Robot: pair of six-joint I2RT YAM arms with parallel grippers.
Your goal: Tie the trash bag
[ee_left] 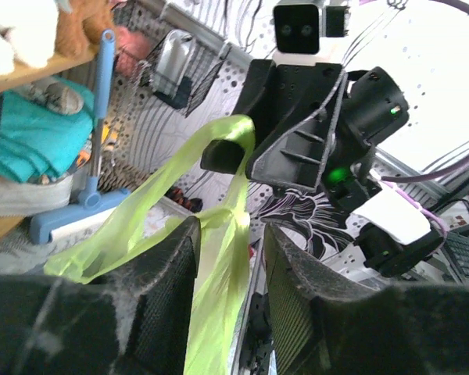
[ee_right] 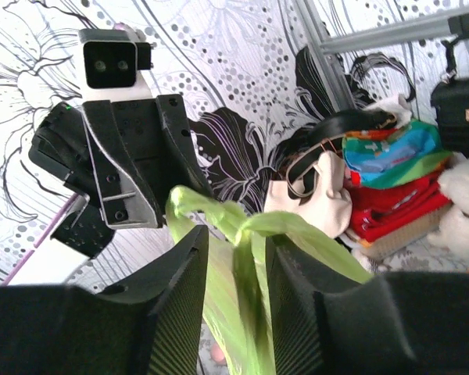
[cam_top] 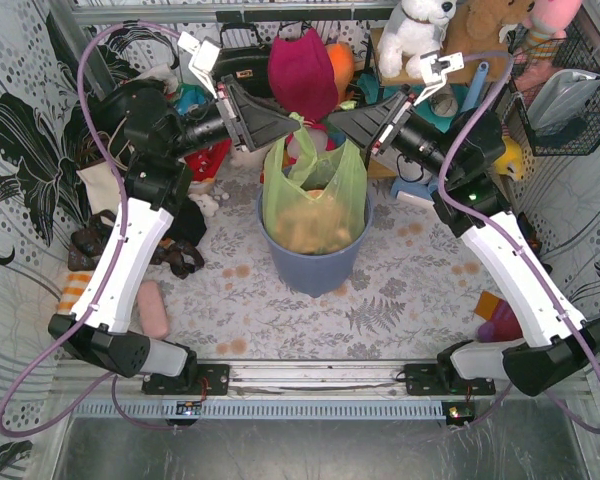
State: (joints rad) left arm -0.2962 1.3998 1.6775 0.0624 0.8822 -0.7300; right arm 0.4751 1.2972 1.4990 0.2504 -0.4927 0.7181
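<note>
My left claw (cam_top: 293, 124) and right claw (cam_top: 334, 122) nearly meet tip to tip above the blue-grey bin (cam_top: 315, 268). Each has its jaws partly apart, with a handle strip (ee_left: 219, 266) of the trash bag (cam_top: 315, 205) running between them. The bag sits inside the bin, its handles drawn up above the bin's rim.

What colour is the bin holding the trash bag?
Blue-grey bin, under the light-green trash bag; it shows best in the top external view.
</note>
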